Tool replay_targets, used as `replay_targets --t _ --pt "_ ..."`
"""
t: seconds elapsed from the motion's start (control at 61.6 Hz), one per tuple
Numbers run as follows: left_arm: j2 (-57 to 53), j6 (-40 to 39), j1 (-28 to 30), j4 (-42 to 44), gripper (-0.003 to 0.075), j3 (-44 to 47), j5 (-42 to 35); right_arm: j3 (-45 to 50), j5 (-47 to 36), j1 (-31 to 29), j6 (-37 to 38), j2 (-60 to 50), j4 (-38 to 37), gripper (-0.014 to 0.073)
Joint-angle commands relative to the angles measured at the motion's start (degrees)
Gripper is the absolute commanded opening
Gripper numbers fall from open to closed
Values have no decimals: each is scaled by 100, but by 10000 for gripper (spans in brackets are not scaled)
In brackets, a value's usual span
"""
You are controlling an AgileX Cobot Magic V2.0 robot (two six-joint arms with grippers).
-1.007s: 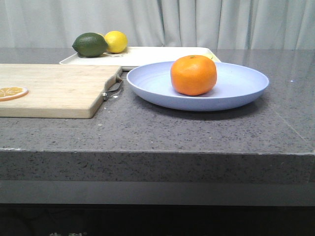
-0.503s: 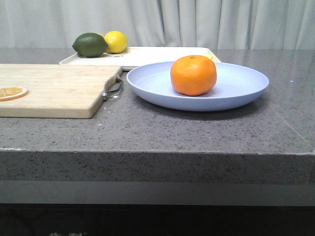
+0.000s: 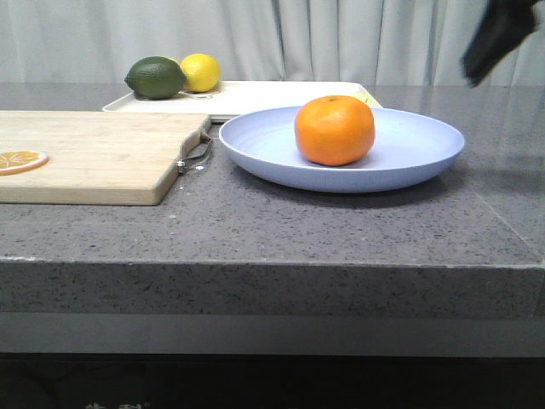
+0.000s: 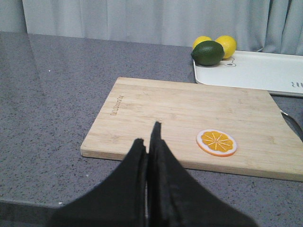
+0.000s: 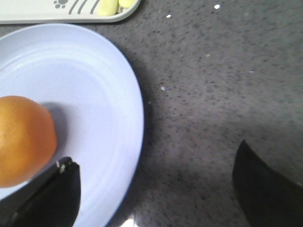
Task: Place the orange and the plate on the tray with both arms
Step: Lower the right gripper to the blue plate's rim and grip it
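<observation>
Front view was filled by a speckled grey counter (image 3: 255,230) before pale curtains (image 3: 341,38). The orange (image 3: 335,129) was seen on the plate (image 3: 409,158) at centre; the tray (image 3: 255,92) was partly hidden behind it. The right gripper (image 5: 156,184) was cut off at upper right, its jaws spread beside the plate rim. The left gripper (image 4: 148,146), jaws pressed together, was held over the cutting board (image 4: 189,118).

Tray (image 3: 255,92) partly behind plate (image 3: 409,158) — right arm (image 3: 498,38) cropped, blurred.
</observation>
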Motion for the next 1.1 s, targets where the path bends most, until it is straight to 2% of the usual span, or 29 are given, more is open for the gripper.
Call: replay_targets --t 0.0,0.097,0.162,0.552,0.666,0.909,1.088 --pt "86 8 7 -13 -17 -140 -487 -657 4 50 -47 477 96 654" --pt "86 8 7 -13 -17 -140 -487 -1014 123 50 -47 995 126 647" --pt "86 8 7 -13 -17 -140 -487 -1193 171 50 -47 1192 163 601" --pt "86 8 7 -13 -17 -140 -510 -1327 139 50 -47 1391 206 58" --pt "86 8 7 -13 -17 -140 -524 -1327 139 50 -47 1391 243 -40" --pt "86 8 7 -13 -17 -140 -524 -1393 330 50 -47 1403 472 -60" --pt "86 8 7 -13 -17 -140 -524 -1913 843 38 -47 1487 715 -60"
